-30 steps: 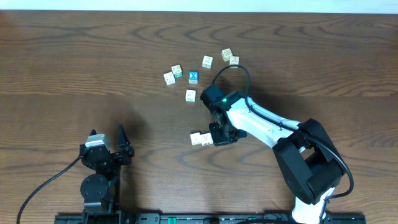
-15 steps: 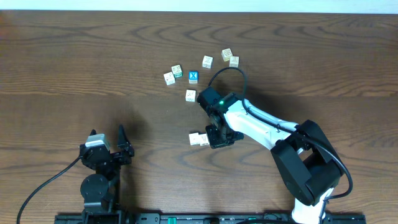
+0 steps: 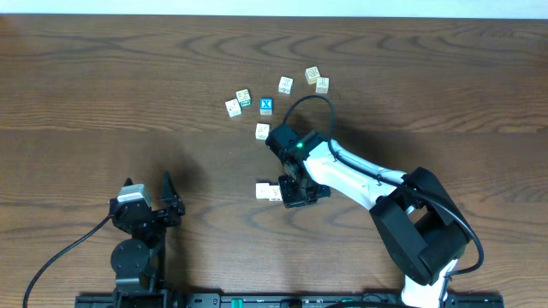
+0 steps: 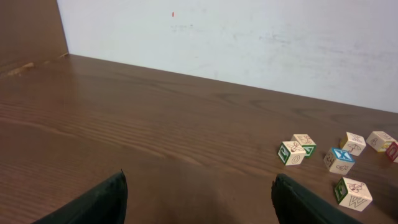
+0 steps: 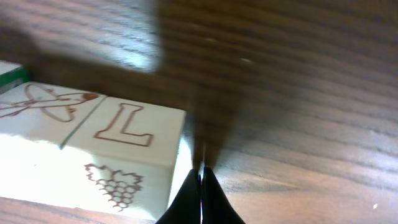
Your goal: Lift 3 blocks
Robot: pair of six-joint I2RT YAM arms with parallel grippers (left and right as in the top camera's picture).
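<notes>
Your left gripper [image 4: 199, 200] is raised above the near left of the table [image 3: 86, 85]. Its jaws are spread wide with nothing between them, and from its wrist view only bare wood lies in the gap.

Ahead and to the right is a loose scatter of cubes. A pair [image 3: 238, 103] lies at its left end, then the blue X cube [image 3: 266, 105], with one cube [image 3: 262, 131] just below it. Three more cubes [image 3: 312, 79] arc toward the far side. All of them rest on the table, apart from both grippers.

Nearer to you, the blocks [image 3: 268, 191] lie in a short row on the table, side by side and touching. Up close, you see the L block [image 5: 134, 140] at the row's right end, with a grape mark on its lower face. The plane block [image 5: 43, 118] lies beside it, and a green edge shows past that.

Your right gripper [image 5: 202, 186] is pinched together, with its tips meeting and nothing clamped. It points down at the table just beside the right end of the row. You cannot tell whether it touches the L block.
</notes>
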